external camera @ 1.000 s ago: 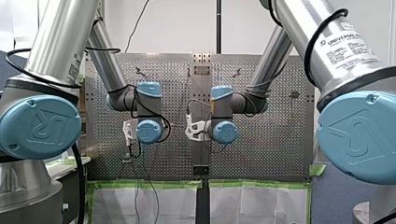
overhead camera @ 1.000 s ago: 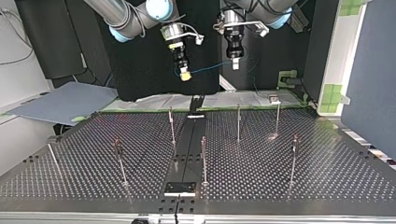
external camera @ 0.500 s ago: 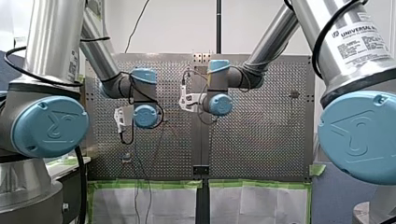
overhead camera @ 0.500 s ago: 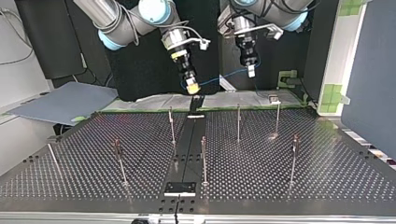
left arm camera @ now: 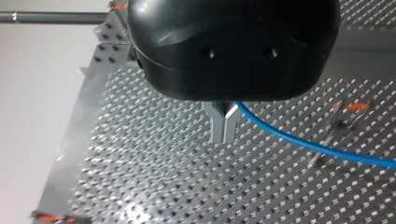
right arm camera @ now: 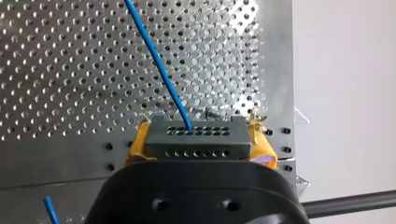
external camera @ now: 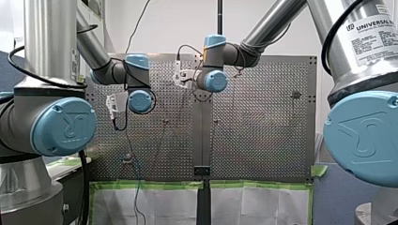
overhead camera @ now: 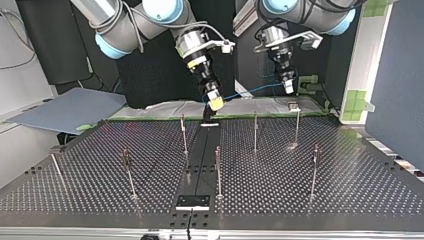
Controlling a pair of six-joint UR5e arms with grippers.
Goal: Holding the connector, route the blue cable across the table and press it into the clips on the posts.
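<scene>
Perforated metal surface (overhead camera: pixel 300 170) carries thin upright metal posts (overhead camera: pixel 255 131). Above its arm-side edge, my right gripper (right arm camera: pixel 198 136) clamps yellow pads on a grey block connector (right arm camera: pixel 196 145); the thin blue cable (overhead camera: pixel 250 91) runs from it to my left gripper (left arm camera: pixel 224 139), metal fingers together on it.

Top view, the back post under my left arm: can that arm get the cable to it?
Probably yes: the left end effector, holding the blue cable, hangs close above that post, nothing between.
</scene>
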